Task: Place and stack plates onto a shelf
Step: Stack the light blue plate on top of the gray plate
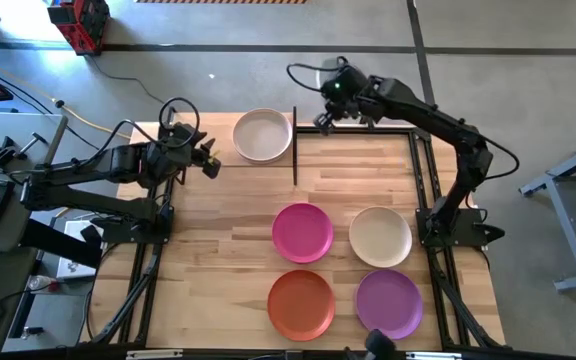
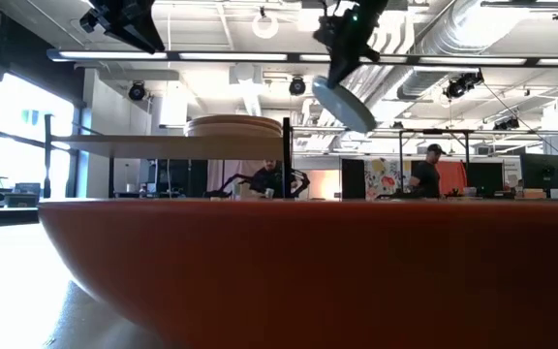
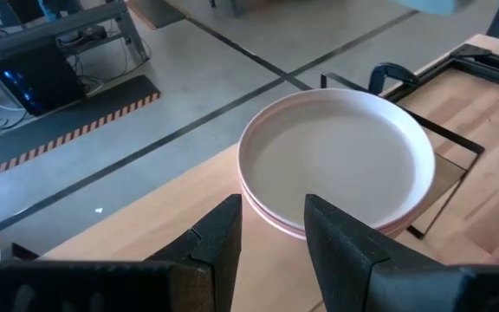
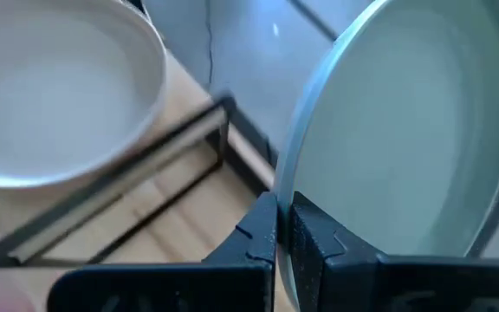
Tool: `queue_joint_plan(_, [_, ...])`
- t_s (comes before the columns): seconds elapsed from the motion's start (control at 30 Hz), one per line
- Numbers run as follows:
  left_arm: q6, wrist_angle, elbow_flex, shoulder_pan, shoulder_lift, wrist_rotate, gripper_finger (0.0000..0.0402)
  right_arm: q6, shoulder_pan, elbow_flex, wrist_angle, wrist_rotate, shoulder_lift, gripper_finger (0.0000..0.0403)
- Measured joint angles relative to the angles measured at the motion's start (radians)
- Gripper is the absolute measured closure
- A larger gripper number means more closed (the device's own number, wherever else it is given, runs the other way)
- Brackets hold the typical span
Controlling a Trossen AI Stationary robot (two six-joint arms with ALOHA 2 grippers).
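I took the shelf as my landmark. A short stack of plates sat on its end nearest the black frame upright; the left wrist view showed at least two plates in it, a pink-tinged one under the top one. On the tabletop, well apart from the shelf toward the near edge, lay four single plates: magenta plate, cream plate, orange plate and purple plate. Nothing lay between them and the shelf. In the low view the orange plate filled the foreground, and people showed in the room behind.

The right gripper hung above the table just beyond the shelf's upright, clear of the stack. Its fingers were clamped tight on the rim of a pale green plate, which hung tilted, edge down, in the air.

The left gripper hovered beside the shelf, pointing at the stack, jaws parted, holding nothing.
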Motion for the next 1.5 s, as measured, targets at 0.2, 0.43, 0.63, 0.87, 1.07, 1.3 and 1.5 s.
queue_joint_plan(0.2, [-0.001, 0.000, 0.000, 0.017, 0.000, 0.000, 0.0284, -0.223, 0.000, 0.008, 0.165, -0.083, 0.000, 0.0403])
queue_joint_plan(0.43, [-0.003, 0.000, 0.000, 0.039, 0.000, 0.000, 0.0284, -0.513, 0.000, 0.008, 0.332, -0.245, 0.000, 0.0403])
queue_joint_plan(0.63, [-0.001, 0.000, 0.000, 0.041, 0.000, 0.000, 0.0284, -0.758, 0.017, 0.008, 0.364, -0.392, 0.000, 0.0403])
queue_joint_plan(0.87, [-0.001, 0.000, 0.000, 0.041, 0.000, 0.000, 0.0284, -0.887, 0.061, 0.008, 0.378, -0.463, 0.030, 0.0403])
queue_joint_plan(1.07, [-0.010, 0.000, 0.000, 0.041, 0.000, 0.000, 0.0284, -0.927, 0.102, 0.008, 0.382, -0.464, 0.086, 0.0403])
queue_joint_plan(1.3, [-0.026, -0.001, 0.000, 0.041, 0.000, 0.000, 0.0284, -0.885, 0.130, 0.008, 0.380, -0.465, 0.145, 0.0403])
queue_joint_plan(1.5, [-0.026, -0.002, 0.000, 0.041, 0.000, 0.000, 0.0284, -0.884, 0.145, 0.008, 0.327, -0.462, 0.180, 0.0403])
